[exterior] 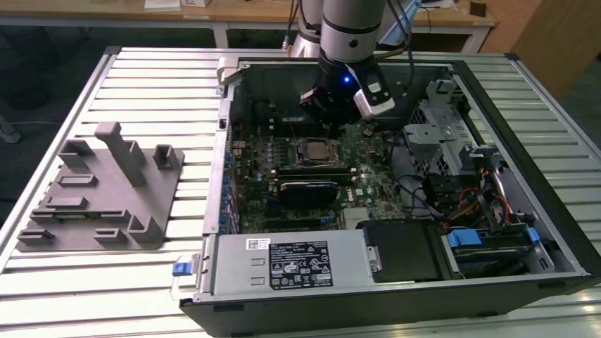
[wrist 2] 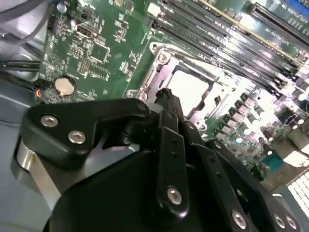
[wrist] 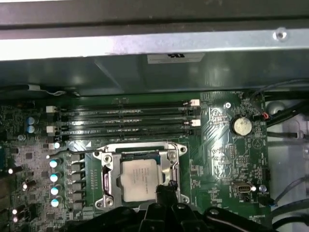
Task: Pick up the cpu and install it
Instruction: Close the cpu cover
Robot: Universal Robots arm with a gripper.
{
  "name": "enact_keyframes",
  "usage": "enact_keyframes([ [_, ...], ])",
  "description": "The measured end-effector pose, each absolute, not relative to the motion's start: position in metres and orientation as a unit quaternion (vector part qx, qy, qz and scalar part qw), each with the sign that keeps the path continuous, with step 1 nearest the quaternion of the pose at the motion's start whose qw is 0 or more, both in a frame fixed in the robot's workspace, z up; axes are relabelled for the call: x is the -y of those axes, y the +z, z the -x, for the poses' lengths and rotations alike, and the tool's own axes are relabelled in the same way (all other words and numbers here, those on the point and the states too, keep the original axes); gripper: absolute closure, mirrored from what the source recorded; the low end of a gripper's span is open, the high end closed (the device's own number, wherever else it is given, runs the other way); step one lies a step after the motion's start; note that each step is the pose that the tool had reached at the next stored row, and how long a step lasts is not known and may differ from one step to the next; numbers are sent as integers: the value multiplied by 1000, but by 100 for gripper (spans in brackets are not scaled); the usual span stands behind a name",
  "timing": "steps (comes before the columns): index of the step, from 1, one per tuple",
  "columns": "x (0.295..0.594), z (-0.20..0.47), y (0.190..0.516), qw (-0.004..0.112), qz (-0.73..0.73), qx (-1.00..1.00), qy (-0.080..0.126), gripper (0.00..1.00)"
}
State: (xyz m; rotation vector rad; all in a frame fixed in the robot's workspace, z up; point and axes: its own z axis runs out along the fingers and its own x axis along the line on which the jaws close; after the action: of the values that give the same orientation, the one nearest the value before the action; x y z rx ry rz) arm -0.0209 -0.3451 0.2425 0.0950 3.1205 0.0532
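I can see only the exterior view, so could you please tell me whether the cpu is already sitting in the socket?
Observer: Yes. In the first wrist view the cpu lies flat inside the socket's metal frame, silvery top up.
Operator: Thank you. Where is the tool relative to it?
Observer: The tool has its tip at one corner of the cpu. I cannot tell whether they touch.
Operator: Is anything else close by?
Observer: A round silvery coin battery sits apart from that frame, away from the tool.
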Motion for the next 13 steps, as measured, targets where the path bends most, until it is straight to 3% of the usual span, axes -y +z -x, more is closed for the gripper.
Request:
enact_keyframes([
  [13, 345, 32, 240, 10, -30, -999, 17, 89],
])
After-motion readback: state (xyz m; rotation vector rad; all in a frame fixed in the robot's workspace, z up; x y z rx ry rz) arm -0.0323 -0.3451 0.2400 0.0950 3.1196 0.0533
